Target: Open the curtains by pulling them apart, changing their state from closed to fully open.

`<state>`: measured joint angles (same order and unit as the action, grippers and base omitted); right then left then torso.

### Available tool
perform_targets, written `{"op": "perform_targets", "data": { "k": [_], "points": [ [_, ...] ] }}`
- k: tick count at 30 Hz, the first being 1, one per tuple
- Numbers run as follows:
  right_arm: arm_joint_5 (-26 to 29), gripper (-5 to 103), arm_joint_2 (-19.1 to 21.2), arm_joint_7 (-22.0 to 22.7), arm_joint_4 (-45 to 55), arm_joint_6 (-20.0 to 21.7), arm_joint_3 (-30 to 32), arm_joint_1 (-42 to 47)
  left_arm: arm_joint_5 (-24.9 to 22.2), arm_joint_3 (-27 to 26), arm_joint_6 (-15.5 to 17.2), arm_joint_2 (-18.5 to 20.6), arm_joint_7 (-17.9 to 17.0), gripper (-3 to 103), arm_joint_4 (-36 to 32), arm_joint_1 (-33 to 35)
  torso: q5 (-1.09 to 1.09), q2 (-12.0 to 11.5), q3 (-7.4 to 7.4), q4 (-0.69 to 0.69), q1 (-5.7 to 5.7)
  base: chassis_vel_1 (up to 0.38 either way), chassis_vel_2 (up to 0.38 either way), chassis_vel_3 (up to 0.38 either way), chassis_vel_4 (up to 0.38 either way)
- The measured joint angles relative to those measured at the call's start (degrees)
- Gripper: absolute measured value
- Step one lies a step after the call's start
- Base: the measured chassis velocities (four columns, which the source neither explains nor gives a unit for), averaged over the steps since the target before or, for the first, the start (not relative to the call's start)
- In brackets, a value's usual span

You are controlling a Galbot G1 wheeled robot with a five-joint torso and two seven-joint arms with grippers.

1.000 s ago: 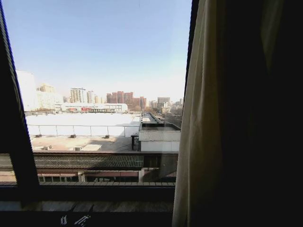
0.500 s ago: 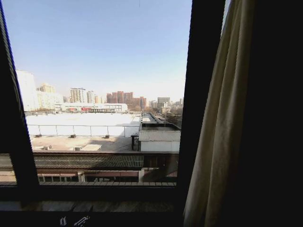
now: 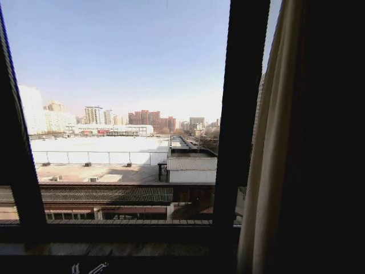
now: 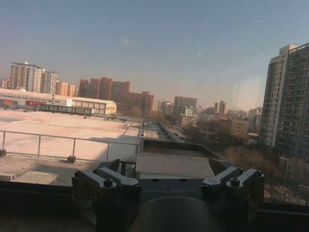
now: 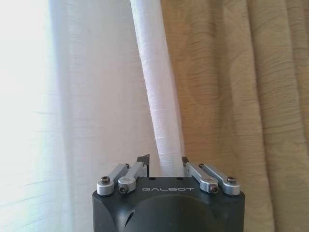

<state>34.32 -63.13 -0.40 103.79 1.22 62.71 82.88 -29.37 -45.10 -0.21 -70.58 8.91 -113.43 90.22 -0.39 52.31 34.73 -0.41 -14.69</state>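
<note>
The right hand is seen pinching a rolled fold of the sheer curtain, its fingers pressed against the white pleat just above the black housing; the grip is judged to be what lets the panel be drawn sideways along its rail. In the head view the right curtain panel is gathered at the right, beyond the dark window frame bar, with the pane to the left uncovered onto rooftops. The left hand is held spread, facing the bare glass with nothing between its fingers. The left panel cannot be made out, and the right panel's far edge is lost in shadow.
</note>
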Motion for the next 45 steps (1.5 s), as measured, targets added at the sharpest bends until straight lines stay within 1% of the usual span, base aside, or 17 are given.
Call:
{"op": "perform_targets", "data": {
  "k": [1,2,3,5,6,8,11,12,13,15,17,19,23,26,28,33,45],
  "points": [
    [-1.05,33,-1.57,0.01,3.07,0.55,-0.94,1.54,0.02,0.0,0.0,-0.08,0.04,100,-0.1,0.1,0.0,0.0,0.0,0.0,0.0,0.0,0.0,0.0,0.0],
    [-2.13,39,-2.81,0.08,5.56,1.09,-1.78,2.65,0.02,0.0,-0.01,-0.11,0.06,100,-0.14,0.2,0.0,0.0,0.0,0.01,0.0,0.0,0.0,0.0,0.0],
    [-2.13,39,-2.81,0.08,5.56,1.09,-1.78,2.65,0.02,0.0,-0.01,-0.11,0.06,100,-0.14,0.2,0.0,0.0,0.0,0.01,0.0,0.0,0.0,0.0,0.0],
    [-4.37,49,-5.2,0.73,10.26,2.11,-3.56,4.83,0.03,-0.14,-0.12,-0.14,0.09,100,-0.15,0.38,0.0,0.0,0.0,0.02,0.0,0.0,0.0,0.0,0.0],
    [-4.37,49,-5.2,0.73,10.26,2.11,-3.56,4.83,0.03,-0.14,-0.12,-0.14,0.09,100,-0.15,0.38,0.0,0.0,0.0,0.02,0.0,0.0,0.0,0.0,0.0],
    [-7.13,60,-7.48,0.91,14.61,3.19,-5.36,7.17,-0.02,-0.29,-0.25,-0.09,0.15,100,-0.12,0.5,-0.02,0.0,0.0,0.01,0.0,0.0,0.0,0.0,0.0],
    [-8.99,66,-9.1,0.69,17.52,4.38,-6.99,8.54,-0.05,-0.32,-0.35,-0.07,0.23,100,0.09,0.48,-0.02,0.01,0.0,0.01,0.0,0.0,0.0,0.0,0.0],
    [-9.64,71,-9.5,0.21,18.58,4.81,-7.74,8.91,-0.05,-0.3,-0.37,-0.08,0.25,100,0.25,0.39,-0.03,0.0,-0.01,0.01,0.0,0.0,0.0,0.0,0.0],
    [-9.64,71,-9.5,0.21,18.58,4.81,-7.74,8.91,-0.05,-0.3,-0.37,-0.08,0.25,100,0.25,0.39,-0.03,0.0,-0.01,0.01,0.0,0.0,0.0,0.0,0.0],
    [-10.19,82,-9.4,-0.45,19.61,5.77,-8.84,9.02,-0.05,-0.05,-0.38,-0.12,0.31,100,0.42,0.23,-0.03,0.0,-0.01,0.01,0.0,0.0,0.0,0.0,0.0],
    [-10.22,87,-8.82,-0.62,19.66,6.3,-9.68,8.59,-0.03,0.12,-0.38,-0.14,0.33,100,0.5,0.14,-0.02,0.0,-0.01,0.0,0.0,0.0,0.0,0.0,0.0],
    [-10.19,96,-7.52,-0.66,18.76,6.85,-11.04,7.25,0.09,0.3,-0.38,-0.17,0.35,100,0.58,0.01,-0.02,0.0,0.0,0.01,0.0,0.0,0.0,0.0,0.0],
    [-8.96,100,-4.23,-0.4,13.88,7.12,-14.64,2.19,0.89,0.35,-0.37,-0.36,0.34,100,0.8,-0.13,-0.01,0.0,0.0,0.02,0.0,0.0,0.0,0.0,0.0],
    [-8.65,100,-3.73,-0.31,12.75,7.11,-15.27,1.09,1.01,0.3,-0.35,-0.41,0.34,100,0.82,-0.1,-0.01,0.0,0.0,0.02,0.0,0.0,0.0,0.0,0.0],
    [-8.03,100,-1.92,-0.1,7.38,7.0,-17.79,-3.63,1.5,-0.2,-0.27,-0.74,0.24,100,0.75,0.14,0.0,0.0,0.0,0.02,0.0,0.0,0.0,0.0,0.0],
    [-6.89,100,0.58,-0.02,1.4,6.77,-20.25,-8.58,2.39,-0.75,-0.1,-0.9,-0.04,100,0.3,0.66,-0.01,0.0,0.0,0.01,0.0,0.0,0.0,0.0,0.0],
    [-4.38,100,5.21,0.34,-7.05,6.72,-25.07,-17.09,3.66,-0.85,1.1,-1.23,-0.64,100,-0.99,0.95,0.0,0.0,0.0,0.02,-0.01,0.0,0.0,0.0,0.0]
  ]
}}
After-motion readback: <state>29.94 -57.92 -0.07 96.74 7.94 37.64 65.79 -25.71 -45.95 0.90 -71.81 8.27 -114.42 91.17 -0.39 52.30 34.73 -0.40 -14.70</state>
